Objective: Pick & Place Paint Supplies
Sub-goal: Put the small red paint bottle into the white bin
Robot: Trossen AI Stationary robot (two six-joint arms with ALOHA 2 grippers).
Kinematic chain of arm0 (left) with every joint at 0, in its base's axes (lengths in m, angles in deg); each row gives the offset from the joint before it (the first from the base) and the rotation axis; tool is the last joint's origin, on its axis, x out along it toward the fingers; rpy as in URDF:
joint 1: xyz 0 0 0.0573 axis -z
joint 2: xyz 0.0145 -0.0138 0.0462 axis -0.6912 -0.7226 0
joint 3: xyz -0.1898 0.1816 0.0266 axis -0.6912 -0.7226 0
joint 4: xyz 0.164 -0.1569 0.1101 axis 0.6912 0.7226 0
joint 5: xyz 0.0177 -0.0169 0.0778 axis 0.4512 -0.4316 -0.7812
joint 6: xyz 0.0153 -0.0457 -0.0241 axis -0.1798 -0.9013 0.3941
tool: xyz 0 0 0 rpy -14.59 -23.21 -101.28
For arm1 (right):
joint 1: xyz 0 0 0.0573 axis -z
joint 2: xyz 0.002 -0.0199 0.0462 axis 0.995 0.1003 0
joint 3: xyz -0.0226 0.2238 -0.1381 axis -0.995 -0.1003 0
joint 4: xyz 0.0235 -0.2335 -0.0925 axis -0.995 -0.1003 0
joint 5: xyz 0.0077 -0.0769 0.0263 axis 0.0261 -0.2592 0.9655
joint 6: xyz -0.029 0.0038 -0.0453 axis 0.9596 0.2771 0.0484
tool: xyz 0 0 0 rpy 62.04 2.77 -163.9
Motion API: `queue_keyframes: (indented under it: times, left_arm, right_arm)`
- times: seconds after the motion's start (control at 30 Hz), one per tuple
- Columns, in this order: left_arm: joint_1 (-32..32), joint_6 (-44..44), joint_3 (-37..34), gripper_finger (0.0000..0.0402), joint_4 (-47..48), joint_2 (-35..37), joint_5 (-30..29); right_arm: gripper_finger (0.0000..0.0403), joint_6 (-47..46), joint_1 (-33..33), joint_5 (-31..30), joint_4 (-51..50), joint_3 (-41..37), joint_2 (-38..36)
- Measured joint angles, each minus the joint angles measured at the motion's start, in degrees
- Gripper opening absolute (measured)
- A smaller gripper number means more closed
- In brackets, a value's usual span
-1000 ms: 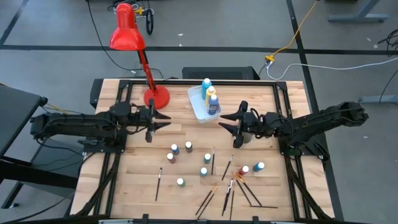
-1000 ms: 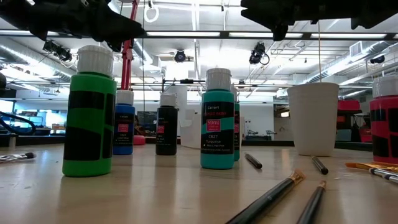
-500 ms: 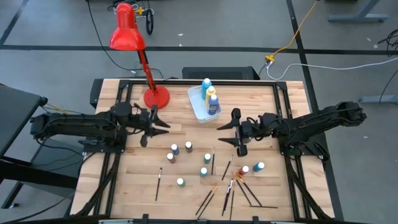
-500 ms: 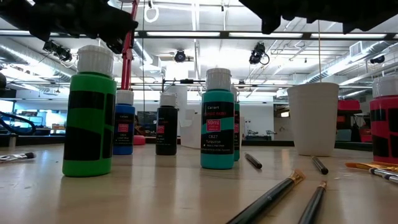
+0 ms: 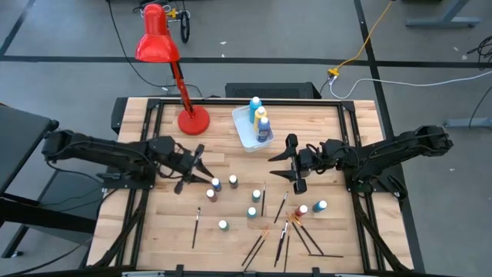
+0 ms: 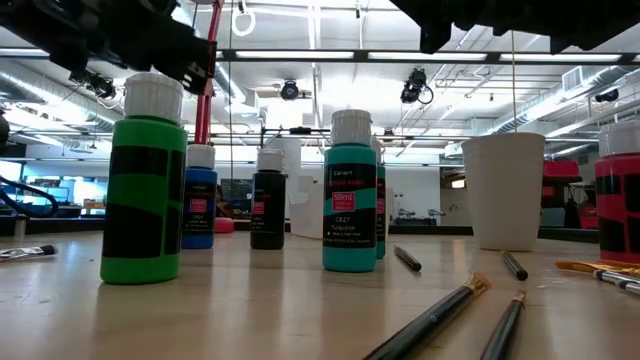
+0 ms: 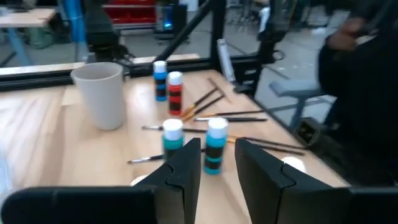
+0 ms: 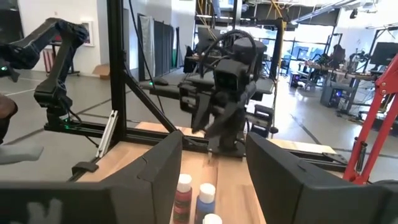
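Left gripper [image 5: 198, 165] hangs over the table's left-middle, just beside two small paint bottles [image 5: 214, 187], w/ its two dark fingers [image 7: 186, 168] a little apart — a narrow gap, nothing in it. Right gripper [image 5: 292, 165] hangs right of the middle, near a white cup [image 7: 99, 93], fingers partly open, also holding nothing. Most paint stuff is down on the wood: more bottles [image 5: 254, 195] stand loose in the middle, two more [image 5: 311, 208] sit on the right, and thin brushes [image 5: 286, 231] lie in a messy pile near the front edge. A few bottles [image 5: 260, 119] already stand in the white tub [image 5: 244, 131] at the back, next to the red lamp [image 5: 157, 35]. My guess is the left arm is going for one of the near bottles next. What could go wrong? The bottles are tall and thin & stand close together, so a finger coming down a bit off could knock one over and it could roll into the others. The narrow gap may be too small for a cap, so the fingers might just push the bottle, not catch it. The brushes cross each other — pulling one may drag its neighbors.
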Motion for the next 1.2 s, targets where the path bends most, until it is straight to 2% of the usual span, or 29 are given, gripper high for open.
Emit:
queue_keyframes:
  times: [0.23, 0.37, 0.5, 0.67, 0.87, 1.07, 1.2]
  left_arm:
    - [0.3, -3.3, 0.0, 0.0108, -3.0, -6.2, -5.0]
    - [0.3, -0.9, 0.0, 0.0108, -3.4, -7.6, -6.7]
    - [0.5, 1.5, 0.0, 0.0108, -5.1, -8.3, -5.9]
    - [1.9, 0.5, 0.0, 0.0108, -8.0, -8.2, -4.0]
    - [4.3, 0.6, 0.0, 0.0107, -10.3, -8.2, 1.7]
    - [5.9, -3.3, 0.1, 0.0107, -11.4, -8.2, -0.9]
    - [7.8, -2.6, 0.1, 0.0113, -11.5, -8.2, -1.4]
  right_arm:
    - [0.0178, 0.3, 0.0, -0.1, -0.3, 0.0, 0.0]
    - [0.0178, 0.5, 0.0, -0.2, -0.4, 0.0, 0.0]
    - [0.0178, 0.5, 0.0, -0.2, -0.5, 0.0, 0.0]
    - [0.0178, 0.6, 0.0, -0.1, -0.6, 0.0, 0.0]
    - [0.0178, 1.6, 0.0, -0.1, -0.6, 0.0, 0.0]
    - [0.0178, 1.6, 0.0, -0.1, -0.8, 0.0, 0.0]
    - [0.0178, 1.1, 0.0, -0.1, -1.1, 0.0, 0.0]
